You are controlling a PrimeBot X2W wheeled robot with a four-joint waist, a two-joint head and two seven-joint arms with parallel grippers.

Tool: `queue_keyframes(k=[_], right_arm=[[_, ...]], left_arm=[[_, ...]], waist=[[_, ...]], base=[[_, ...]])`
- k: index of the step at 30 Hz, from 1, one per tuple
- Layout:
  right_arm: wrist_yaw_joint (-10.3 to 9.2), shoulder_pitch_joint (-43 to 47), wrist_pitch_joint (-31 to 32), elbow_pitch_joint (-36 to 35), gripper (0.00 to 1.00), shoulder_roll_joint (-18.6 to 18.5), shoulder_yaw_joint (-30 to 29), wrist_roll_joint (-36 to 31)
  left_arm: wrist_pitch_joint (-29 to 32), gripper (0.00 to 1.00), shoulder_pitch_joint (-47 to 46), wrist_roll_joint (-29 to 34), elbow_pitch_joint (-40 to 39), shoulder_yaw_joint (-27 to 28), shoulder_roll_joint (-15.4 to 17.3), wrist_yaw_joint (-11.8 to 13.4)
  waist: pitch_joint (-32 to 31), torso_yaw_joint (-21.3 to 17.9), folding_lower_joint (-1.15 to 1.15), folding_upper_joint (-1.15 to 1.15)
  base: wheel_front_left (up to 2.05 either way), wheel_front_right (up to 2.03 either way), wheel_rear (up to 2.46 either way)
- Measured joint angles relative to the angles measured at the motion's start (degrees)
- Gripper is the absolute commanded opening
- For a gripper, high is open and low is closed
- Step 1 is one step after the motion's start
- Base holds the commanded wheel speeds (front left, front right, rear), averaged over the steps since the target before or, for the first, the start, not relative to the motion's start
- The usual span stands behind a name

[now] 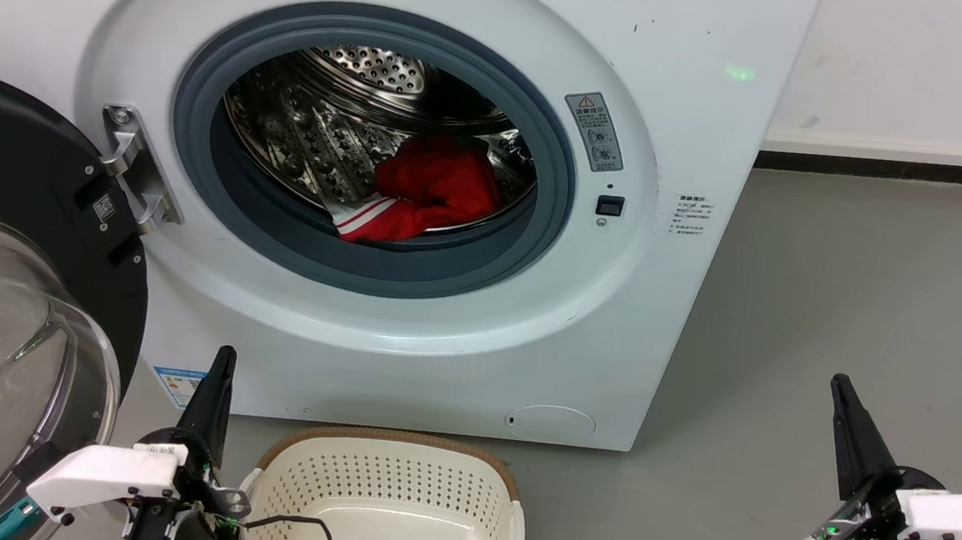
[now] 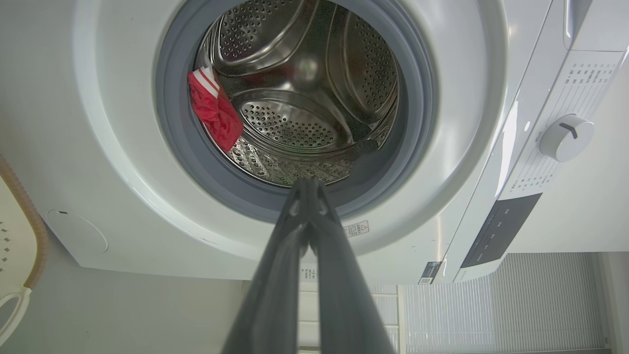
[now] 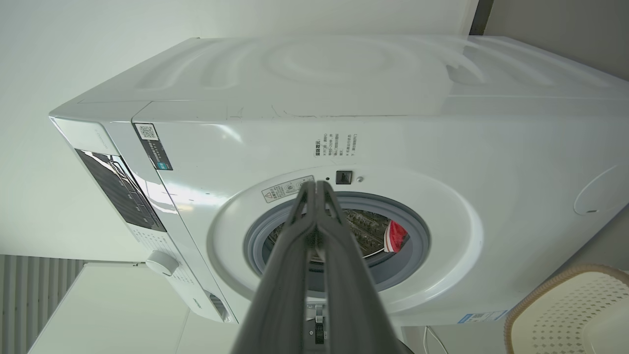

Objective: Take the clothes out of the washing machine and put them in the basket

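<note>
The white washing machine (image 1: 700,107) stands ahead with its porthole open. Red clothes (image 1: 431,193) with white stripes along one edge lie at the front of the steel drum; they show as red clothes (image 2: 214,110) in the left wrist view and clothes (image 3: 395,236) in the right wrist view. The cream basket (image 1: 395,491) sits on the floor below the porthole. My left gripper (image 1: 220,361) is shut and empty at the basket's left. Far to the right over the floor, my right gripper (image 1: 839,386) is shut and empty too.
The black-framed glass door (image 1: 8,284) hangs open at the left, close to my left arm. Grey floor (image 1: 831,297) stretches to the right of the machine, up to a white wall with a dark skirting.
</note>
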Motion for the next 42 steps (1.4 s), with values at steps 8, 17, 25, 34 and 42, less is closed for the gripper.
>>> queue_keyframes(k=[8, 17, 25, 34, 42], right_arm=[[0.0, 0.0, 0.0, 0.0, 0.0, 0.0, 0.0, 0.0], [0.0, 0.0, 0.0, 0.0, 0.0, 0.0, 0.0, 0.0], [0.0, 0.0, 0.0, 0.0, 1.0, 0.0, 0.0, 0.0], [-0.01, 2.4, -1.3, 1.7, 1.0, 0.1, 0.1, -0.6], [-0.01, 2.5, -3.6, -1.2, 1.0, 0.1, -0.6, -10.9]], left_arm=[[0.0, 0.0, 0.0, 0.0, 0.0, 0.0, 0.0, 0.0], [0.0, 0.0, 0.0, 0.0, 0.0, 0.0, 0.0, 0.0], [0.0, 1.0, 0.0, 0.0, 0.0, 0.0, 0.0, 0.0], [-1.3, 1.0, 2.2, 1.1, 1.1, -0.5, -0.2, 0.0], [-3.5, 1.0, 2.2, 9.5, -1.5, -0.3, -0.2, 1.1]], waist=[[0.0, 0.0, 0.0, 0.0], [0.0, 0.0, 0.0, 0.0], [0.0, 0.0, 0.0, 0.0], [0.0, 0.0, 0.0, 0.0], [0.2, -0.1, 0.0, 0.0]], base=[[0.0, 0.0, 0.0], [0.0, 0.0, 0.0], [0.0, 0.0, 0.0], [0.0, 0.0, 0.0], [0.0, 0.0, 0.0]])
